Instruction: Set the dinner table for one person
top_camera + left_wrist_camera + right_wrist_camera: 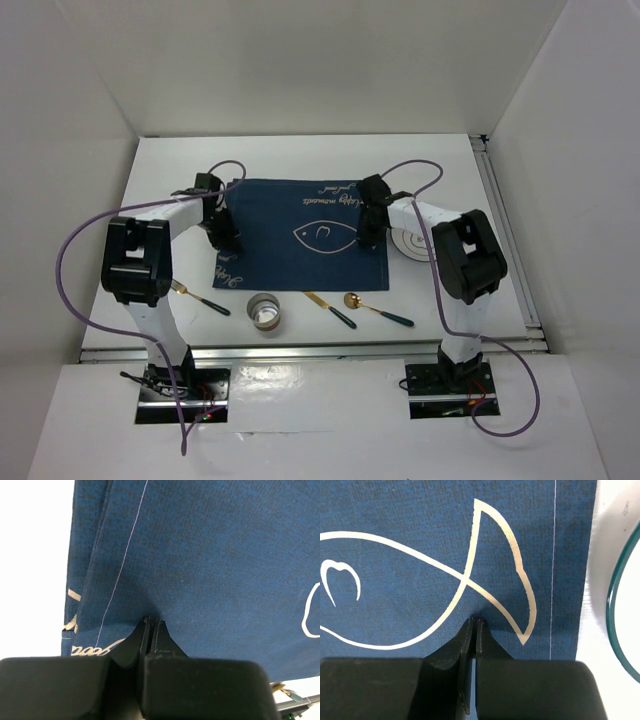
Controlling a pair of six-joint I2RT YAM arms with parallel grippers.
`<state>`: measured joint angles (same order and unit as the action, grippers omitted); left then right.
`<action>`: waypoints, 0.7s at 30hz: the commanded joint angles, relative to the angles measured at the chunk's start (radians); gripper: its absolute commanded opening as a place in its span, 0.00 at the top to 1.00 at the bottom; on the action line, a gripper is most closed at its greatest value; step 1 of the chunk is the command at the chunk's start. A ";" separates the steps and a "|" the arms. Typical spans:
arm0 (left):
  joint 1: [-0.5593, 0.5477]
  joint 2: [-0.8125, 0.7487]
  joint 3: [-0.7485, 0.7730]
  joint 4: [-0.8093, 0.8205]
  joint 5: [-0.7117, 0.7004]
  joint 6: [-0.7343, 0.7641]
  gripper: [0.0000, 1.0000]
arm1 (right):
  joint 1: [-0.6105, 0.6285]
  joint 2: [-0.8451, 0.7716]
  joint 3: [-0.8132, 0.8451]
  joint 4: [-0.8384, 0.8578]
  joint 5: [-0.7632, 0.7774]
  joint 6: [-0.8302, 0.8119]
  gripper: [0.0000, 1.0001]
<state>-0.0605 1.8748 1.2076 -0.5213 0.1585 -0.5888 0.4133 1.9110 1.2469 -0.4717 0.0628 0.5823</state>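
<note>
The large plain white tabletop spans the whole work area, with a navy blue cloth placemat bearing a white fish outline at its centre. The left pincer is pressed together, tips on the mat's rumpled 9 o'clock border. The right pincer, also together, touches the fish's tail towards 3 o'clock; whether either nips cloth, I cannot tell. A green-rimmed white plate lies just beyond that edge.

Overhead, wrist close-ups (shared placemat)
</note>
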 commanded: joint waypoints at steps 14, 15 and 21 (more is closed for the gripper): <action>-0.004 0.078 0.102 -0.037 -0.069 -0.013 1.00 | -0.034 0.106 0.078 0.030 -0.029 -0.013 1.00; -0.004 0.078 0.113 -0.046 -0.070 -0.013 1.00 | -0.025 0.083 0.079 0.019 -0.029 -0.013 1.00; -0.013 -0.021 0.171 -0.124 -0.137 -0.013 0.81 | 0.018 -0.061 0.100 -0.039 0.029 -0.001 0.85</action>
<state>-0.0681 1.9381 1.3262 -0.5838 0.0883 -0.6044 0.3981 1.9614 1.3220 -0.4553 0.0433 0.5850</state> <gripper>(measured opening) 0.166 0.130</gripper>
